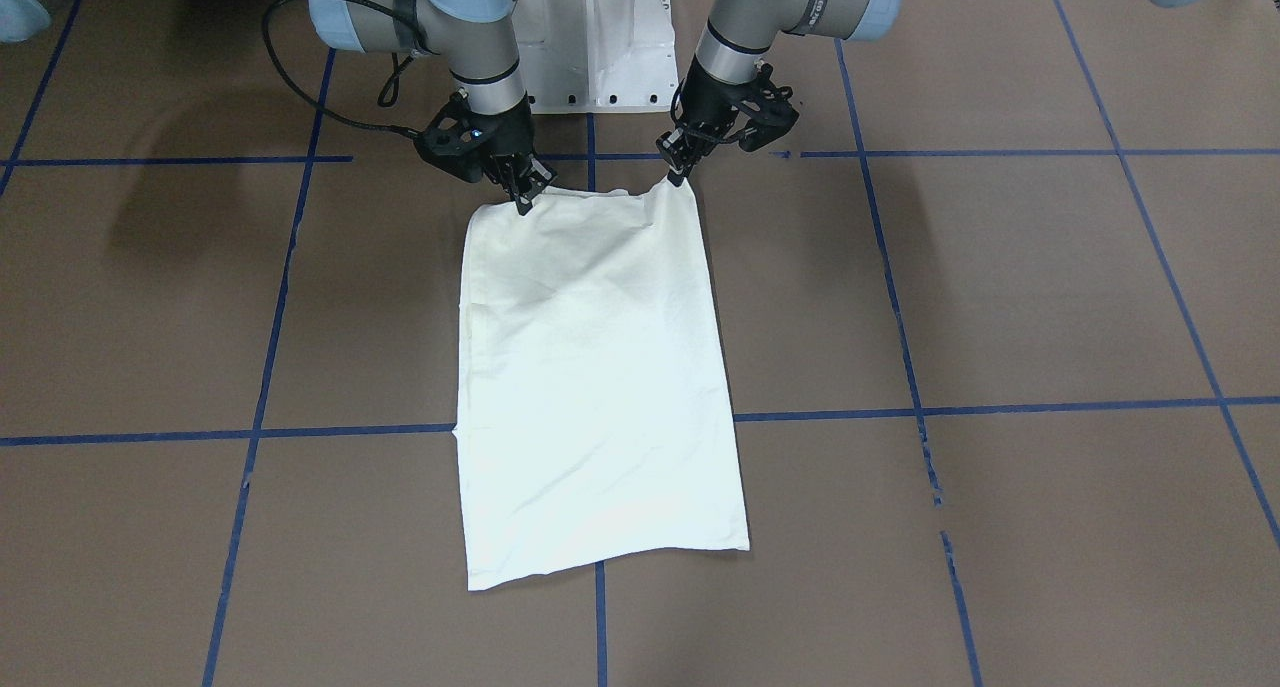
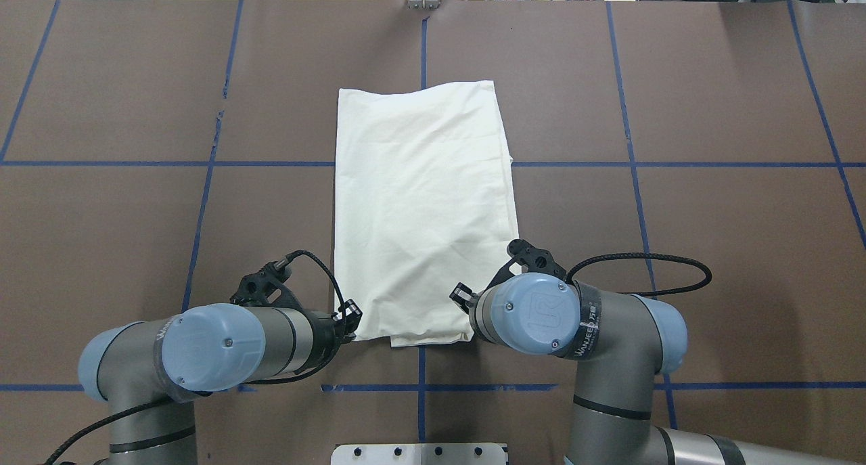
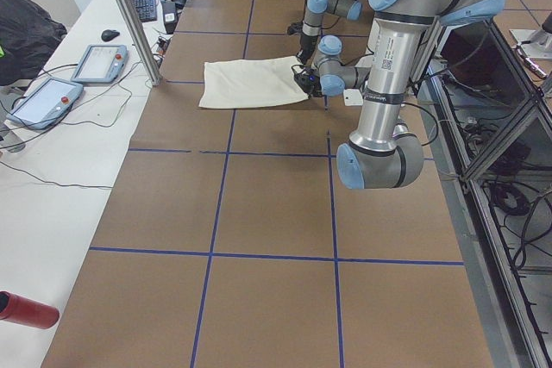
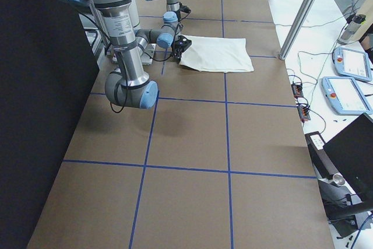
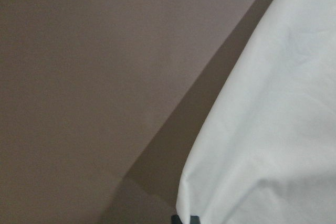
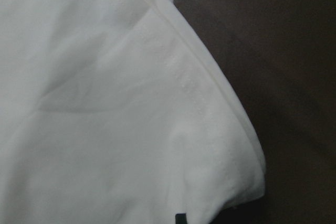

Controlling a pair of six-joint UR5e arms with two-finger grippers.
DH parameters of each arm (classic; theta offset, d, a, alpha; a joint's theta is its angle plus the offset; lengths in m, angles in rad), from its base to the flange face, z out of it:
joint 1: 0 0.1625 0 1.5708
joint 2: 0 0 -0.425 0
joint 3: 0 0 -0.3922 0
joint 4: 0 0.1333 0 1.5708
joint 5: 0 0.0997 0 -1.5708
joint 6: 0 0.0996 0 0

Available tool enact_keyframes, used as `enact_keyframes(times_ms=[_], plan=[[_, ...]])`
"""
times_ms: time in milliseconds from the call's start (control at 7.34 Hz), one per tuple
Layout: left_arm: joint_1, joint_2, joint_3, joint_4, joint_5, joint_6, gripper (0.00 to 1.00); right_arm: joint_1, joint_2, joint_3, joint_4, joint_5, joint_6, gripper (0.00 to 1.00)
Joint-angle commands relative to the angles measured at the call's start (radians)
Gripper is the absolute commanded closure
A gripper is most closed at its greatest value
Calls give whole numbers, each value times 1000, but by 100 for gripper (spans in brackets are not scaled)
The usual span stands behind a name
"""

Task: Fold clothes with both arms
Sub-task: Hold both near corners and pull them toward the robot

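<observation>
From the front-facing camera I saw the cream T-shirt (image 1: 600,367) lying on the brown tabletop (image 1: 1000,297), folded into a long rectangle with its plain side up. The left end effector (image 1: 680,175) was clamped on one corner of the edge nearest the robot, and that corner stood up in a small peak. The right end effector (image 1: 524,202) was pinched on the other corner of that edge.

Overhead, the T-shirt (image 2: 423,201) stretched away from the robot, with the left end effector (image 2: 350,314) and right end effector (image 2: 461,294) at its two near corners.

In the side views the T-shirt (image 3: 250,82) lay just beyond the arms, and I could not judge the grips there.

The left wrist camera showed the T-shirt (image 5: 273,129) raised above its shadow. The right wrist camera showed a stitched hem corner of the T-shirt (image 6: 105,119).
</observation>
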Motion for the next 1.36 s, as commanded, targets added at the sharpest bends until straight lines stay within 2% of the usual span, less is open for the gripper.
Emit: enact_keyframes(times_ms=[0,272,545,681,817,1089,1226], plan=[[3,20,-85,32,2,37,100,-6,-72,101,1,7,-2,100],[67,24,-174,118,3,38,100,-75,-102,192,-2,26,3,100],[128,51,-247,130,2,52,100,-140,-115,261,-7,32,9,100],[139,59,-255,130,3,52,100,-140,-123,287,-7,39,11,100],[138,62,-254,130,2,58,100,-140,-122,273,-5,41,6,100],[119,50,-245,130,-11,107,100,-44,-113,253,0,43,-15,100],[48,38,-231,124,-18,151,100,8,-108,243,0,67,-52,100]])
